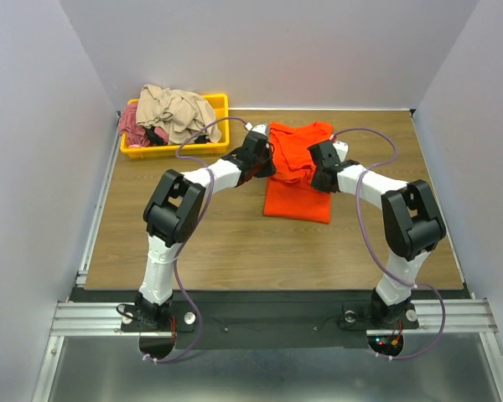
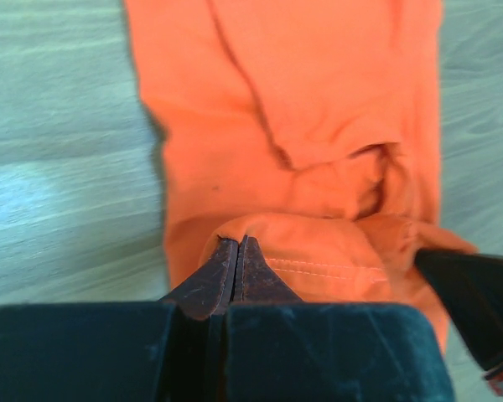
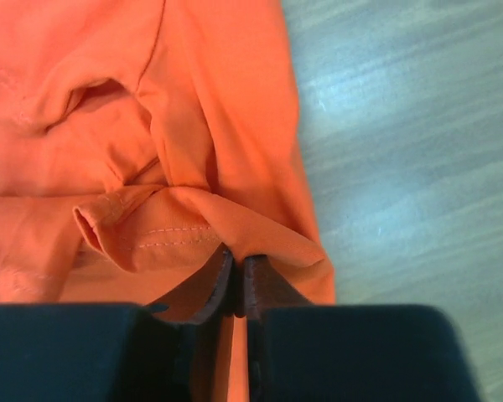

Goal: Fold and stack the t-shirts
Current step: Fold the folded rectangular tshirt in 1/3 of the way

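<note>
On brown wooden table (image 1: 235, 243), bright orange-red cloth t-shirt (image 1: 298, 199) lies partly folded, right of yellow plastic tray (image 1: 174, 152) and apart from it. Fingers of left gripper (image 2: 239, 244) are pressed together, pinching hemmed fold on shirt side nearer tray. Fingers of right gripper (image 3: 237, 258) are nearly together with slim gap, pinching fold on side farther from tray. Crumpled beige-tan t-shirt (image 1: 176, 109) and dusty-pink t-shirt (image 1: 132, 124) are heaped inside tray, pink at tray's far-left end.

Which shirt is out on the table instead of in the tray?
The orange-red shirt; the beige shirt and pink shirt sit bunched in the yellow tray.
</note>
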Action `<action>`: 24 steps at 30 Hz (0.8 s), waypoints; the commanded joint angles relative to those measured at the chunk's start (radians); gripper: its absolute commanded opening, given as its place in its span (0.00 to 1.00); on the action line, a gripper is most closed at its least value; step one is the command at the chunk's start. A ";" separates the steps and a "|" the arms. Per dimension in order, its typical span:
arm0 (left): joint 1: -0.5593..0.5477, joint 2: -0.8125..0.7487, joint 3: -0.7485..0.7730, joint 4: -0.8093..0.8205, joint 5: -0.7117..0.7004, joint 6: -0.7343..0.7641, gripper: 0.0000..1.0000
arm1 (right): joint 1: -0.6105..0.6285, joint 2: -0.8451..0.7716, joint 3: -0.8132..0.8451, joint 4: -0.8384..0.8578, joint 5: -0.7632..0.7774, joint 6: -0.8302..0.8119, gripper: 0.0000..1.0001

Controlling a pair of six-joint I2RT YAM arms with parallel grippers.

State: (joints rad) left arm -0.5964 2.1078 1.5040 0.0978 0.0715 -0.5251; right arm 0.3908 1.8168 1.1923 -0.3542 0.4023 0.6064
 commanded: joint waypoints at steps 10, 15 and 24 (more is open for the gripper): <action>0.032 -0.138 0.033 -0.003 0.010 0.030 0.95 | -0.040 -0.022 0.096 0.086 -0.062 -0.071 0.67; 0.032 -0.336 -0.177 0.049 -0.022 -0.002 0.99 | -0.041 -0.118 0.030 0.089 -0.190 -0.089 0.92; 0.029 -0.709 -0.704 0.169 -0.013 -0.122 0.99 | -0.021 -0.217 -0.158 0.168 -0.448 -0.137 1.00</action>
State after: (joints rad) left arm -0.5663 1.4734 0.9234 0.2131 0.0563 -0.5900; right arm 0.3553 1.5970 1.0691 -0.2676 0.1062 0.5087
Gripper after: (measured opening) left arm 0.985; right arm 0.995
